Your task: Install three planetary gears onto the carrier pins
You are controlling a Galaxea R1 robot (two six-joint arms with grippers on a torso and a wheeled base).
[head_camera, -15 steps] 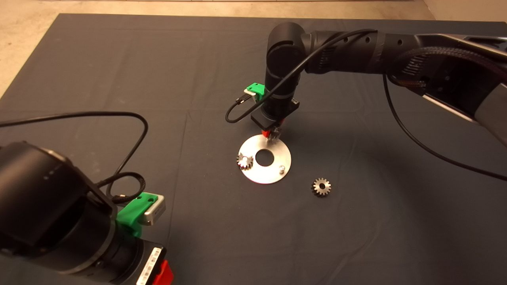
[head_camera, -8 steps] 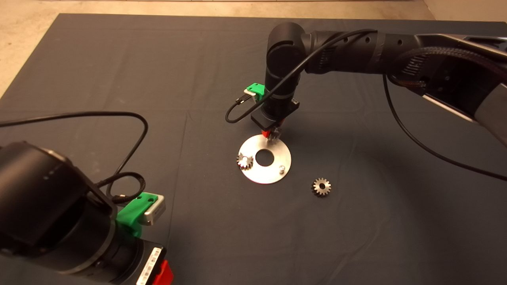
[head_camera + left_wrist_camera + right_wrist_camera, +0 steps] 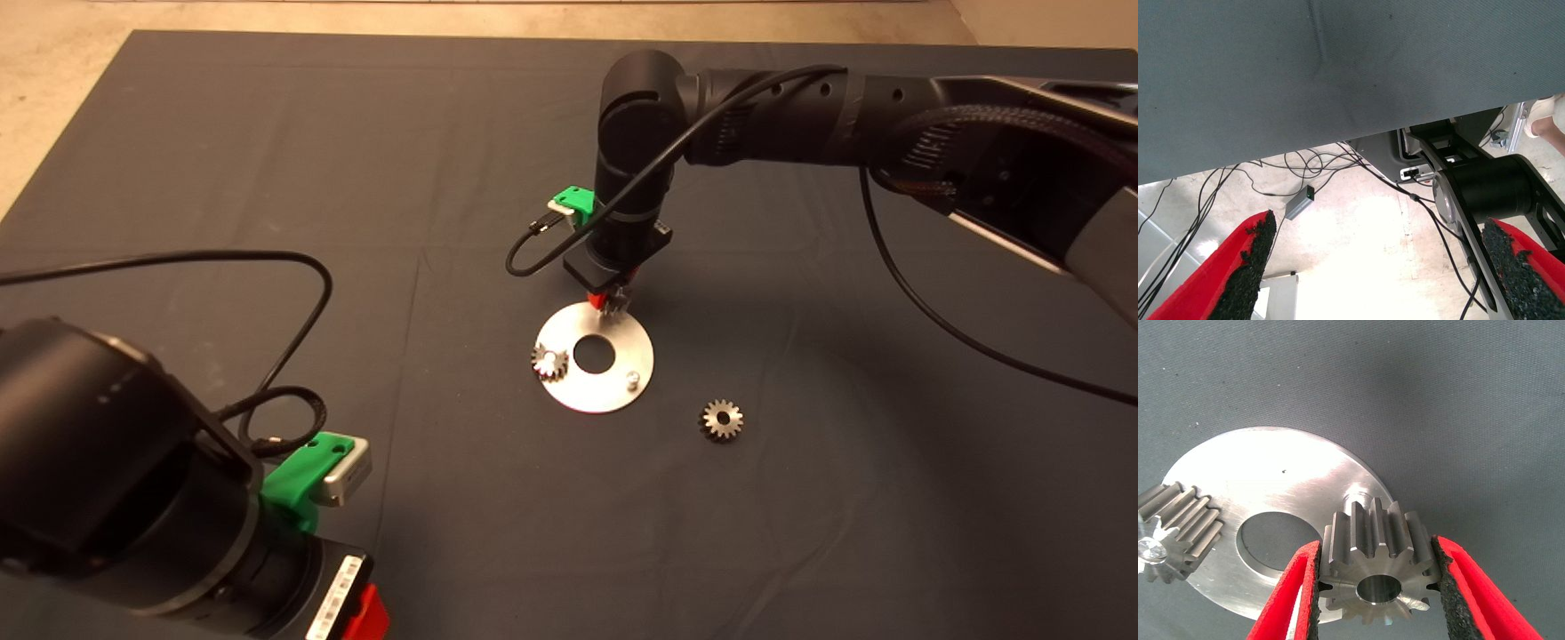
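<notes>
Nothing has moved since the earlier frames.
The right claw [image 3: 1377,587] stays clamped on a gear [image 3: 1377,567] above the disc [image 3: 622,382]; the left claw [image 3: 1375,267], parked, gapes empty.

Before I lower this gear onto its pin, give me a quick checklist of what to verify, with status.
1. Grip: right hand shut on the held gear, pads on opposite teeth: ok.
2. Bore clear: centre hole open: ok.
3. Bore aligned over the pin: pin hidden behind the gear: cannot tell.
4. Gear level with the disc: cannot tell.
5. First gear seated on its pin: ok.
6. Third pin bare, loose gear waiting on the mat: ok.
7. Left hand parked off the mat: ok.
</notes>
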